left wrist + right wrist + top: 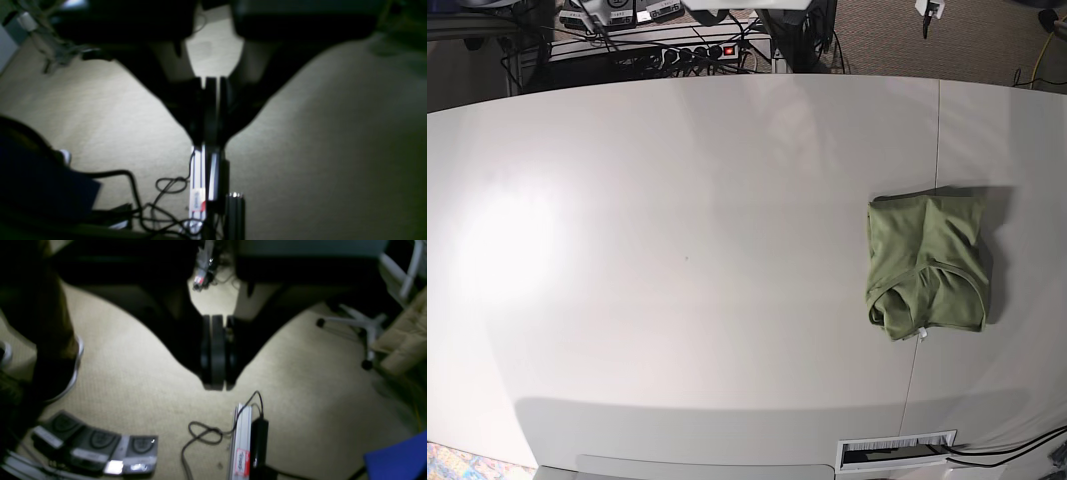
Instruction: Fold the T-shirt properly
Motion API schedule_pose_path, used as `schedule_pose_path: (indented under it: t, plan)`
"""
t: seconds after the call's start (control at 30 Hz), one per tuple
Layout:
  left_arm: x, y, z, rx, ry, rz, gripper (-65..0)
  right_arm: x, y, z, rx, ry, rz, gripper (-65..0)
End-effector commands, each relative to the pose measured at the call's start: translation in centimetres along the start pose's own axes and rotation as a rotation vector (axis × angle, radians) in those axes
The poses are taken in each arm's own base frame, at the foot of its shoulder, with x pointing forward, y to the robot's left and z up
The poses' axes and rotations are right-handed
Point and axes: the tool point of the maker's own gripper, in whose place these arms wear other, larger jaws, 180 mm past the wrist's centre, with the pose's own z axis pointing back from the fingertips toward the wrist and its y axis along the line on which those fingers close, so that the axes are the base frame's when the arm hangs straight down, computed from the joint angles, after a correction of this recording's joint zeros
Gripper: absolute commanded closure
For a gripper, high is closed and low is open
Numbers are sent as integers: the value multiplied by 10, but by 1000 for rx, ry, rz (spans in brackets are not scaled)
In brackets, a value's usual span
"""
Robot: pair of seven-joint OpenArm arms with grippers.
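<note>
The olive-green knit T-shirt [917,235] lies in a compact bundle, folding apparently done! Both black-fingered grippers, left [211,113] and right [218,353], are closed together, empty; perhaps only smoothing remains.

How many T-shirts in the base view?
1: the green T-shirt, folded into a bundle on the white table, toward the right side of the base view. None looks hidden.

Seen from the wrist cameras, the left gripper [211,143] and the right gripper [218,386] are both shut, fingertips together, each hanging above the floor [133,373].
</note>
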Motion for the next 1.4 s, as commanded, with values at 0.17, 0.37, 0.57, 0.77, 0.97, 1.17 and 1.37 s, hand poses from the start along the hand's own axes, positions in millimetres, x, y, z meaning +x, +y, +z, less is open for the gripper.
schedule_pose_path:
  t: [0.17, 0.37, 0.57, 0.77, 0.97, 1.17, 1.37]
  plan:
    - [-12, 2, -34, -48, 23, 84, 0, 5, 8, -57, 69, 50, 79, 0]
    - [-3, 13, -59, -20, -20, 150, 0, 14, -14, -93, -14, 27, -20, 0]
    - [15, 19, -80, -8, -41, 187, 0, 27, -36, -109, -161, 8, -53, 0]
    - [20, -4, -105, -27, -12, 172, 0, 53, -28, -126, -247, -26, -108, 0]
    - [22, -40, -125, -61, -17, 111, 0, 68, -19, -133, -276, -47, -140, 0]
    - [20, -59, -131, -56, -14, 105, 0, 55, -39, -126, -380, -6, -193, 0]
    - [28, -61, -132, -61, -26, 107, 0, 54, -33, -128, -360, -17, -252, 0]
